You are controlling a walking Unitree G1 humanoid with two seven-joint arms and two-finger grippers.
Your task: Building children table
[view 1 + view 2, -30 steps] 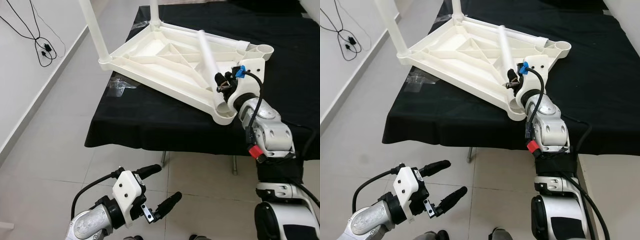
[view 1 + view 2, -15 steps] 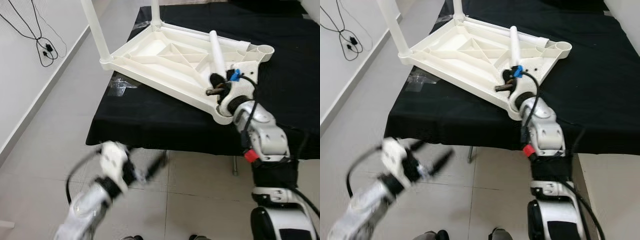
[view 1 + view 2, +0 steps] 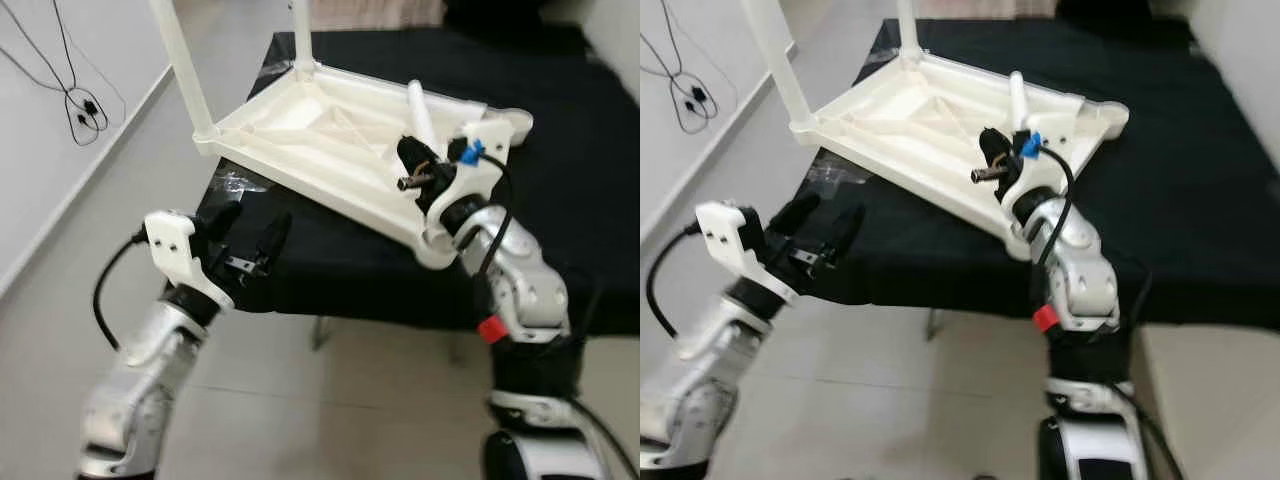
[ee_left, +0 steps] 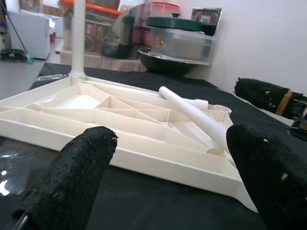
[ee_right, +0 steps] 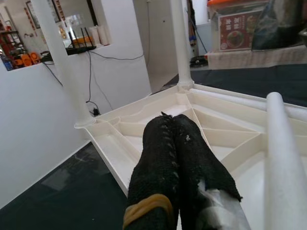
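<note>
A white plastic tabletop (image 3: 310,150) lies upside down on a black-covered table (image 3: 560,150). Two white legs stand upright in its far corners, one (image 3: 180,70) on the left and one (image 3: 300,35) further back. A loose white leg (image 3: 420,100) rests across the ribbed underside. My right gripper (image 3: 410,168) hovers over the underside just beside that leg (image 5: 283,158), fingers (image 5: 184,153) pressed together and holding nothing. My left gripper (image 3: 248,240) is open at the table's front-left edge, pointing at the tabletop (image 4: 120,124).
Crumpled clear plastic wrap (image 3: 238,185) lies on the black cloth under the tabletop's left side. A black cable (image 3: 80,100) hangs down the white wall. Pots and storage boxes (image 4: 177,40) stand behind the table.
My left arm has moved up and forward to the table's front-left edge. The right gripper has shifted slightly left over the underside. The camera has also moved.
</note>
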